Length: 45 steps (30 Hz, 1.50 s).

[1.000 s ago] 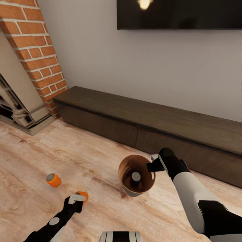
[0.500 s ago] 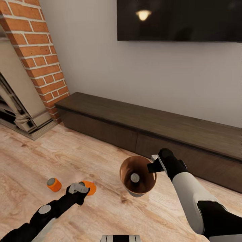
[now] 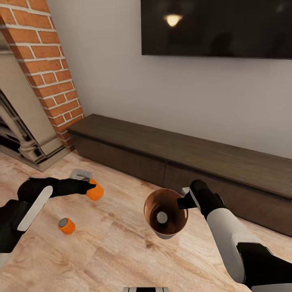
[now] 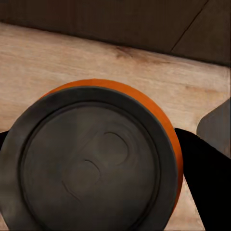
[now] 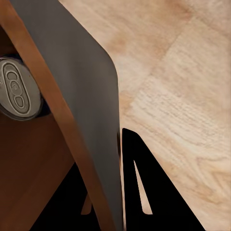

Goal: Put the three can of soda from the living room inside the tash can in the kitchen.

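The wall-mounted black TV screen [image 3: 217, 26] is cut off by the head view's top and right edges, and the red brick fireplace [image 3: 36, 77] by its left edge. Inside the round coppery-brown bin [image 3: 151, 207], the dark drink can [image 3: 162, 217] shows its grey metal top and a bit of its dark body beside it. In the left wrist view the orange drink can [image 4: 94, 159] runs past the picture's edges — its sides are mostly hidden behind its own lid.
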Motion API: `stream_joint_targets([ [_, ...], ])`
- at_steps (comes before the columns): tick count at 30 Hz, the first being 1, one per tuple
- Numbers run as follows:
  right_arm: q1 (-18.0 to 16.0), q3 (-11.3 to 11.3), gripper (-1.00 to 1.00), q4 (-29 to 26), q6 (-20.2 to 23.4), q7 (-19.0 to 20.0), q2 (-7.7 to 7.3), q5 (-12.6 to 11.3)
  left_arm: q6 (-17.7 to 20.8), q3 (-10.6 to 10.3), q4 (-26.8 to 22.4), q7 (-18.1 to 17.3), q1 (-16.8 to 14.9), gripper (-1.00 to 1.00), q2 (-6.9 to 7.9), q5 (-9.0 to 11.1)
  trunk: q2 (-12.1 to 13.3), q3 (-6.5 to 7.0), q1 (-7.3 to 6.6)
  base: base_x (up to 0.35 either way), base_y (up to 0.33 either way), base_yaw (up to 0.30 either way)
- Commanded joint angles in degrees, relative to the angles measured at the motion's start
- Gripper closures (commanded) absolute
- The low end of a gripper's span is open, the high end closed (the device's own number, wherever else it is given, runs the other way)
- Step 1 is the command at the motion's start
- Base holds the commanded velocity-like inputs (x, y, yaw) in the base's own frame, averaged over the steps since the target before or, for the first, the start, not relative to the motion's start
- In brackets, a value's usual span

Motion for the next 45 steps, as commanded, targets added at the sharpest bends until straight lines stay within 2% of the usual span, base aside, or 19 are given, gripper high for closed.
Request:
stream_joint_targets([
  [1,-0.01,-0.04,1.00,0.01,0.13,0.30,0.11,-1.11,0.17,0.04,0.98,-2.19,-3.91,1.00,0.01,0.10,0.41,0.18,-0.22,0.000,0.000,0.000],
  [2,-0.01,-0.01,1.00,0.01,0.13,0.29,0.43,-1.13,0.17,0.06,1.99,-4.46,-7.38,1.00,0.03,1.13,0.82,0.36,-0.44,0.000,0.000,0.000],
  [4,-0.01,0.10,1.00,0.02,0.13,0.26,0.92,-1.11,0.17,0.03,3.39,-6.39,-10.38,1.00,0.07,3.17,1.62,0.72,-0.88,0.000,0.000,0.000],
  [5,-0.01,0.53,1.00,0.02,0.13,0.20,1.64,-1.09,0.17,-0.12,6.33,-8.10,-14.42,1.00,0.09,6.98,2.02,0.90,-1.10,0.000,0.000,0.000],
  [6,-0.01,0.73,1.00,0.02,0.13,0.14,1.85,-1.08,0.17,-0.36,7.35,-8.46,-15.74,1.00,0.09,8.16,2.42,1.08,-1.32,0.000,0.000,0.000],
  [8,-0.01,1.31,1.00,0.02,0.13,0.02,2.42,-1.07,0.17,-2.80,10.85,-9.16,-19.63,1.00,0.02,10.59,3.22,1.44,-1.76,0.000,0.000,0.000],
  [10,-0.06,1.76,1.00,0.02,0.13,-0.06,2.86,-1.09,0.17,-11.02,18.28,-9.82,-27.14,1.00,-0.07,12.90,4.02,1.80,-2.20,0.000,0.000,0.000],
  [12,-0.07,1.82,1.00,0.02,0.13,-0.05,2.90,-1.11,0.17,-14.66,21.46,-10.11,-29.82,1.00,-0.12,13.93,4.83,2.15,-2.64,0.000,0.000,0.000],
  [13,-0.12,1.84,1.00,0.05,0.13,-0.04,2.94,-1.13,0.17,-19.30,25.02,-10.97,-32.65,1.00,-0.61,16.39,5.23,2.33,-2.86,0.000,0.000,0.000],
  [15,-0.14,1.83,1.00,0.07,0.13,-0.03,2.95,-1.14,0.17,-21.77,26.37,-11.46,-33.73,1.00,-1.37,18.14,5.63,2.51,-3.08,0.000,0.000,0.000],
  [16,-0.16,1.82,1.00,0.09,0.13,-0.04,2.96,-1.15,0.17,-23.93,27.21,-11.79,-34.41,1.00,-2.54,19.35,5.63,2.51,-3.08,0.000,0.000,0.000],
  [19,-0.22,1.81,1.00,0.19,0.13,-0.02,2.94,-1.19,0.17,-28.86,28.11,-12.13,-35.13,1.00,-5.94,20.60,5.63,2.51,-3.08,0.000,0.000,0.000],
  [21,-0.34,1.74,1.00,0.70,0.13,-0.01,2.88,-1.22,0.17,-35.07,28.87,-12.17,-35.42,1.00,-10.39,20.95,5.63,2.51,-3.08,0.000,0.000,0.000],
  [23,-0.47,1.67,1.00,1.15,0.13,0.02,2.74,-1.23,0.17,-39.34,29.33,-12.08,-35.55,1.00,-13.72,21.07,5.63,2.51,-3.08,0.000,0.000,0.000],
  [27,-0.60,1.58,1.00,1.42,0.13,0.08,2.60,-1.30,0.17,-41.58,29.53,-11.88,-35.58,1.00,-15.67,20.91,5.63,2.51,-3.08,0.000,0.000,0.000],
  [33,-0.71,1.50,1.00,1.47,0.13,0.21,2.68,-1.38,0.17,-42.45,29.47,-11.48,-35.23,1.00,-17.09,20.68,5.63,2.51,-3.08,0.000,0.000,0.000],
  [35,-1.17,1.47,1.00,1.44,0.13,0.43,2.88,-1.53,0.17,-43.58,29.53,-7.99,-35.00,1.00,-18.91,20.64,5.63,2.51,-3.08,0.000,0.000,0.000],
  [41,-2.36,1.53,1.00,1.43,0.13,0.51,3.01,-1.59,0.17,-46.26,29.66,-3.10,-33.81,1.00,-22.70,20.63,5.63,2.51,-3.08,0.000,0.000,0.000],
  [45,-2.74,1.52,1.00,1.36,0.13,0.52,3.11,-1.65,0.17,-48.37,29.71,-0.90,-32.24,1.00,-24.04,20.62,5.63,2.51,-3.08,0.000,0.000,0.000],
])
